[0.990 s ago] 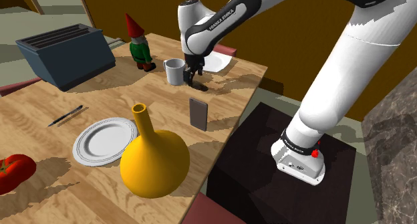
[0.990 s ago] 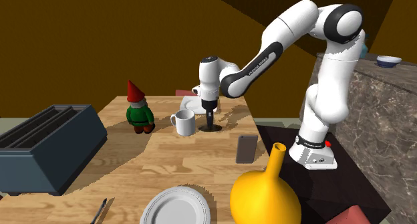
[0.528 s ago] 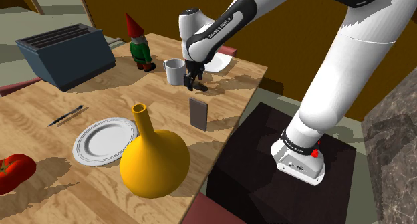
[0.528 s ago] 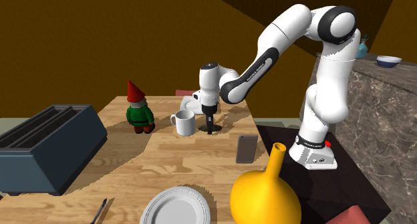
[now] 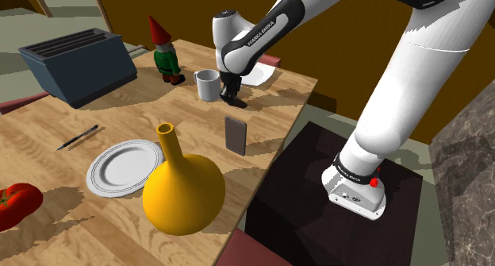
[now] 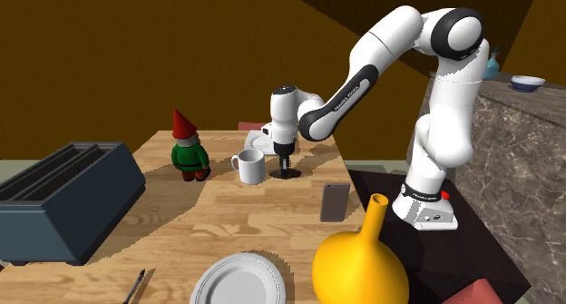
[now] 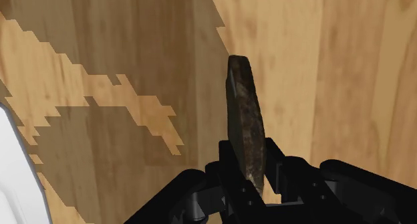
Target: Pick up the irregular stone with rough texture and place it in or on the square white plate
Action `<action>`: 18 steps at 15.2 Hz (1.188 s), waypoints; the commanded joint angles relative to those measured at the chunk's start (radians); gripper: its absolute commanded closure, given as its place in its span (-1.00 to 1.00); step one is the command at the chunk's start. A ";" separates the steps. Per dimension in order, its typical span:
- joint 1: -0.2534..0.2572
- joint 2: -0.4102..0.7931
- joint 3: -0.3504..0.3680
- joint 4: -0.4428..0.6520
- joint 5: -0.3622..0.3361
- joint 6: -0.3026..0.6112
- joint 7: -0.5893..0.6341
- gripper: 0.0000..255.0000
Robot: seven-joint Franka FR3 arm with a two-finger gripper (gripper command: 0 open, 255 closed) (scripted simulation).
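The stone (image 7: 244,122) is a dark, rough, thin slab standing on edge on the wooden table (image 5: 95,113). My gripper (image 7: 248,161) is shut on the stone, clasping its lower part between the two black fingers (image 7: 226,159). In the shoulder view the gripper (image 5: 232,97) stands low over the table, just right of the white mug (image 5: 207,85), and hides most of the stone. The square white plate (image 5: 259,72) lies flat just behind the gripper near the table's far edge. In the second exterior view the gripper (image 6: 287,171) points straight down, with the plate (image 6: 255,143) behind it.
A gnome (image 5: 165,54) and a blue-grey toaster (image 5: 75,62) stand to the mug's left. A dark upright slab (image 5: 235,135), a yellow vase (image 5: 182,189), a round plate (image 5: 124,167), a pen (image 5: 78,137) and a red object (image 5: 14,205) occupy the near half.
The gripper came down a little over the stone and its fingers closed on it. The stone has stayed where it was on the table.
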 commanded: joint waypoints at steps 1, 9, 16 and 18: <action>0.000 0.000 0.000 0.000 0.000 0.000 0.000 1.00; 0.000 -0.019 0.001 0.007 0.009 -0.026 -0.008 1.00; 0.000 -0.079 0.003 0.040 0.037 -0.116 -0.034 1.00; 0.000 -0.095 0.003 0.052 0.043 -0.143 -0.041 1.00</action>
